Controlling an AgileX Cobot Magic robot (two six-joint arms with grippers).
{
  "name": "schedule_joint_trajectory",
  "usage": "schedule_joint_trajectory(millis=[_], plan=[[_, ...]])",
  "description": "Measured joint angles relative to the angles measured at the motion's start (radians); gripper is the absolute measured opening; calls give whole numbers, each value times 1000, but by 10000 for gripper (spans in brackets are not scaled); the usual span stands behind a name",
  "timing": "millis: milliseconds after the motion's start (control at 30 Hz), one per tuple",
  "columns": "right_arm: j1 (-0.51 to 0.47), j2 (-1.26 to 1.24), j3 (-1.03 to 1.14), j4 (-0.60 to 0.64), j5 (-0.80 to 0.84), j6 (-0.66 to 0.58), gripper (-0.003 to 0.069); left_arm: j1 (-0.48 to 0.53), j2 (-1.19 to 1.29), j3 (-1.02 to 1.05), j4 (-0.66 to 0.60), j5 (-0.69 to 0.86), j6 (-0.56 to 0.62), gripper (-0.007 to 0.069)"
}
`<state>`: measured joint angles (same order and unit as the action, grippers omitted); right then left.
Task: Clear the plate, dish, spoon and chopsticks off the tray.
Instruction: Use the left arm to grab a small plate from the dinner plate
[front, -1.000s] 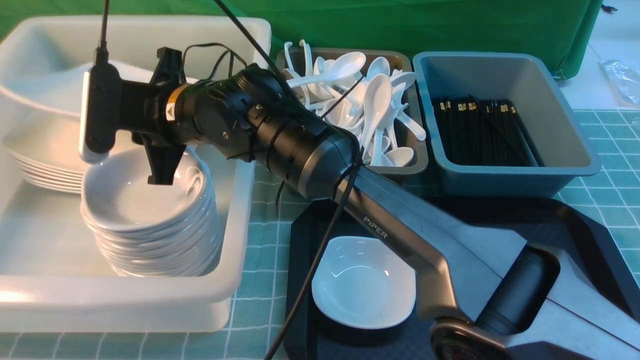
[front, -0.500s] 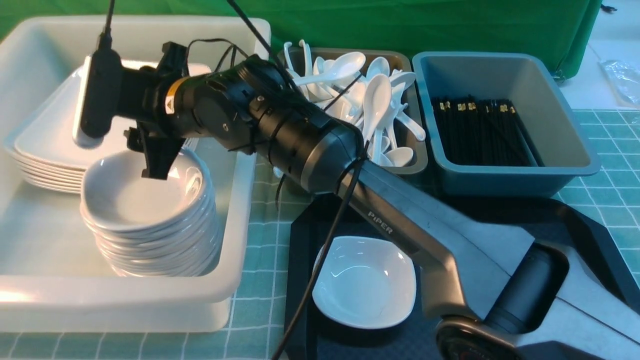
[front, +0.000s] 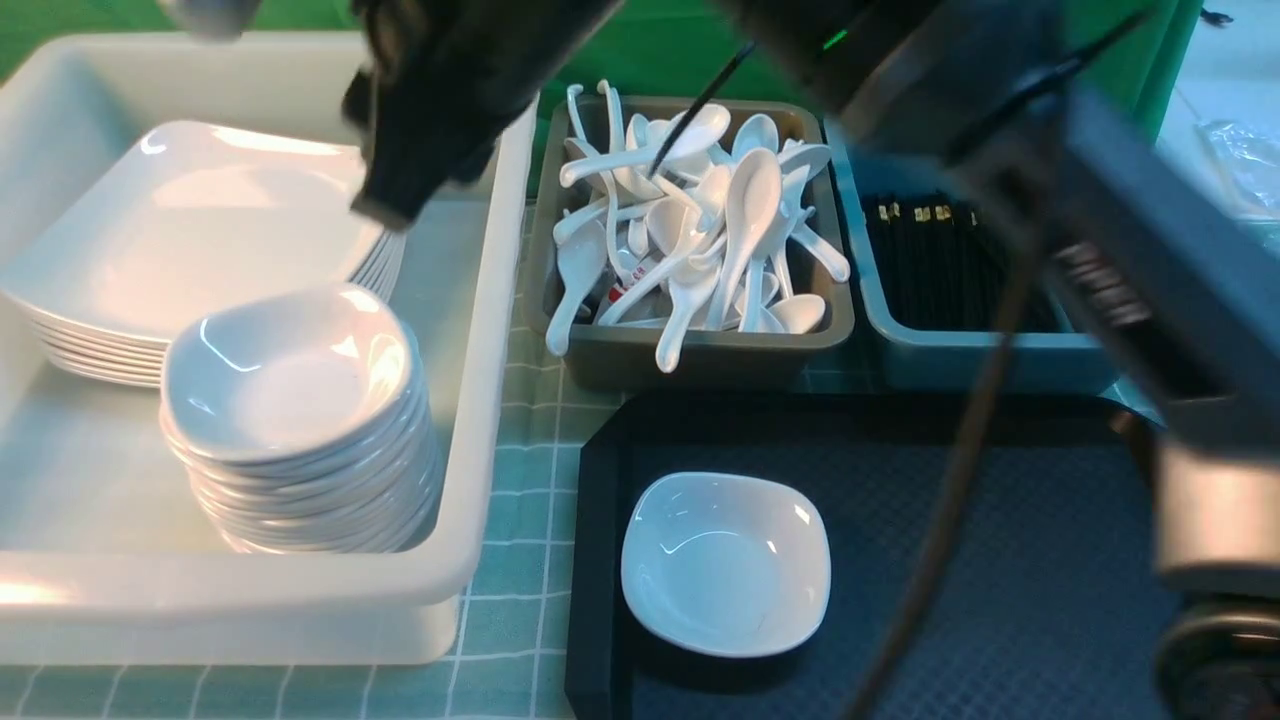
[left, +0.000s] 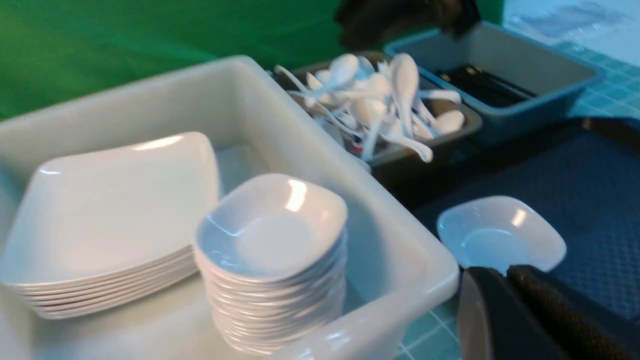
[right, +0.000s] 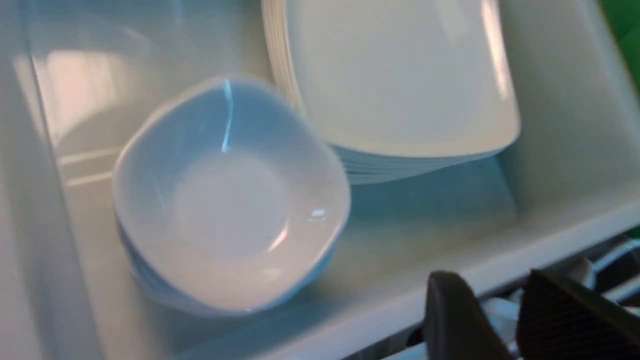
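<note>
The small white dish (front: 725, 562) (left: 501, 240) sits alone at the near left of the black tray (front: 1000, 560). A large white plate (front: 200, 230) (right: 400, 70) lies flat on top of the plate stack in the white tub (front: 480, 330). My right gripper (front: 385, 205) (right: 492, 287) is a blur above the tub's far right side, its jaws slightly open and empty. My left gripper (left: 505, 272) is shut and empty, high above the table. I cannot pick out the task's spoon or chopsticks, and none lie on the visible part of the tray.
A stack of small white dishes (front: 290, 400) stands in the tub in front of the plates. Behind the tray are a grey bin (front: 700, 350) heaped with white soup spoons and a blue-grey bin (front: 1000, 355) of black chopsticks. My blurred right arm (front: 1100, 200) crosses the upper right.
My right gripper let the plate down flat on the stack and rose up out of the tub. The arm swung upward, uncovering the tray and the spoon bin.
</note>
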<state>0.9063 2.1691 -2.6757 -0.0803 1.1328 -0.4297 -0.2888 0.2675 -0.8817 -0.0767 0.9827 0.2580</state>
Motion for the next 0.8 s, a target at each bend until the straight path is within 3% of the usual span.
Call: schedule_joint_trajectory(millis=[133, 333, 400, 700, 800], plan=[[1, -75, 23, -92, 0, 148, 43, -5, 136, 0, -106, 1, 104, 17], [1, -336, 348, -144, 0, 284, 22, -78, 360, 0, -217, -23, 306, 17], [1, -526, 600, -148, 0, 340, 22, -141, 474, 0, -242, -63, 373, 17], [1, -1080, 1421, -158, -31, 584, 19, -488, 901, 0, -45, -278, 437, 17], [1, -1186, 1547, -161, -29, 630, 19, -556, 1016, -1, 28, -363, 444, 17]])
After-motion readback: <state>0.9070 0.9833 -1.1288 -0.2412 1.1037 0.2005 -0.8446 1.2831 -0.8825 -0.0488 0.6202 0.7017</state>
